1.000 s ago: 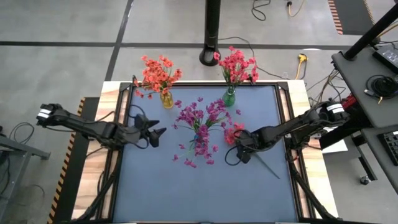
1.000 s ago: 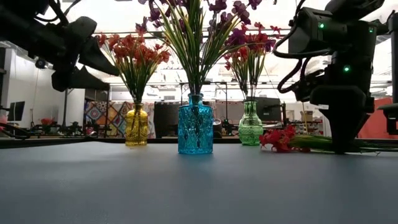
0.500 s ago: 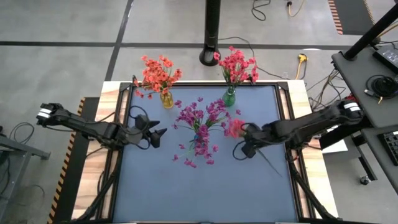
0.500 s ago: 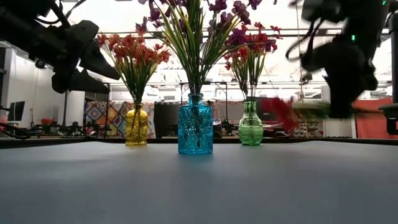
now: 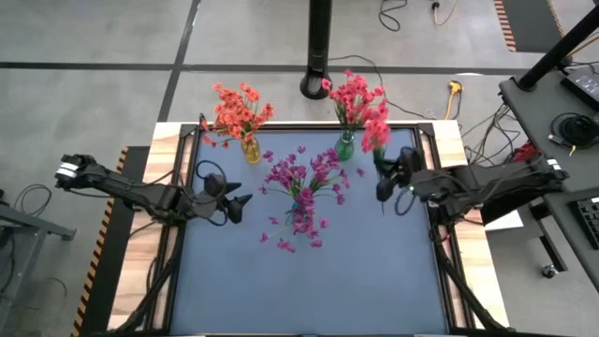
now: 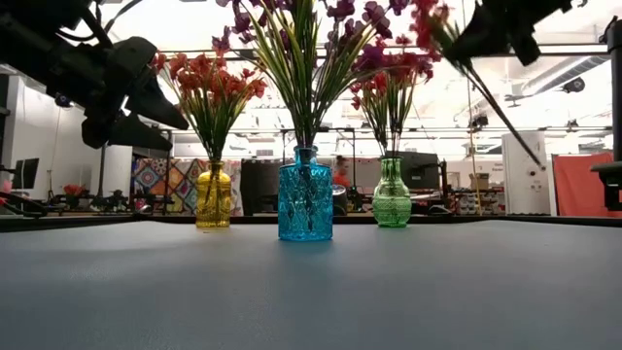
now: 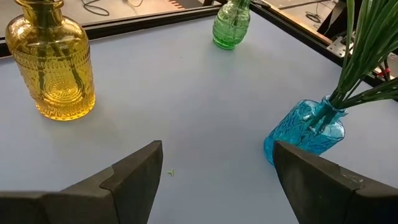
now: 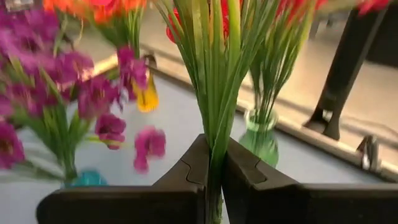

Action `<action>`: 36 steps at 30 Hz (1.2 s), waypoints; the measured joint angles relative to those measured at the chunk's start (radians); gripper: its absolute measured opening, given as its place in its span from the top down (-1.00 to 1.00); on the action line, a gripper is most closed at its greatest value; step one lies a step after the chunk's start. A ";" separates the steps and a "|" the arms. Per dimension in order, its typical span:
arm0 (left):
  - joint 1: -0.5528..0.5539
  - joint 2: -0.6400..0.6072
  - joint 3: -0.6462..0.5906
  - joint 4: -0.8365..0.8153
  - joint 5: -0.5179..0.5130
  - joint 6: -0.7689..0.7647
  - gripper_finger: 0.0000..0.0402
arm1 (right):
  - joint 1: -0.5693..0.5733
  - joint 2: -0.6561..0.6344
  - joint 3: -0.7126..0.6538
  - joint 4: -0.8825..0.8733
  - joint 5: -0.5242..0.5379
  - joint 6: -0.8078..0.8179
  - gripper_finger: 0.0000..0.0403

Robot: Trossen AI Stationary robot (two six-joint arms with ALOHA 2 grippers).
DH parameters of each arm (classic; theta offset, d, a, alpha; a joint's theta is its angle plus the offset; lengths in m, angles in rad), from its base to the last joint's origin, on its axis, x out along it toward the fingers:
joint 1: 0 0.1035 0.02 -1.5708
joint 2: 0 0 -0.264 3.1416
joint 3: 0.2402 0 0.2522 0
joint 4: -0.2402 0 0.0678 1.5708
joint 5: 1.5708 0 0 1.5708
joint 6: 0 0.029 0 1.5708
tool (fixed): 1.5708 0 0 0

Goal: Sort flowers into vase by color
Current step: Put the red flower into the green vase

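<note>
My right gripper (image 5: 383, 186) is shut on a red-pink flower sprig (image 5: 376, 132), held high over the table's far right, next to the green vase (image 5: 345, 146) of red-pink flowers. In the low view the sprig (image 6: 486, 97) slants in the air with its blossoms up. The blue vase (image 5: 304, 199) of purple flowers stands mid-table. A yellow vase (image 5: 251, 149) of orange flowers stands at far left. My left gripper (image 5: 240, 203) hovers open left of the blue vase. My right gripper pinches the sprig's bundle of green stems (image 8: 217, 127) between its two fingers (image 8: 186, 171), which lie across the stems. The sprig is lifted clear of the table and tilted, blossoms above the fingers, with the stem's free end (image 6: 536, 160) hanging below.
In the left wrist view the yellow vase (image 7: 53, 62), green vase (image 7: 230, 25) and blue vase (image 7: 306, 130) stand on the blue mat ahead of the open fingers. The near half of the mat (image 5: 309, 290) is bare. A black pole base (image 5: 316, 82) stands beyond the far edge.
My right gripper has risen and moved toward the far edge and the green vase, and has closed. The red-pink sprig, which lay on the table, is lifted clear and tipped up so its blossoms are high and its stem hangs down.
</note>
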 joint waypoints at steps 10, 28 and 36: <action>0.000 0.008 0.000 0.001 0.000 0.018 -0.43 | 0.000 -0.047 -0.057 0.514 0.085 -0.477 0.91; 0.000 0.023 0.005 0.034 -0.002 0.018 -0.43 | -0.245 0.037 -0.226 1.223 -0.305 -0.830 0.91; 0.000 0.019 0.005 0.163 -0.027 0.156 -0.43 | -0.331 0.155 -0.182 1.247 -0.368 -0.843 0.91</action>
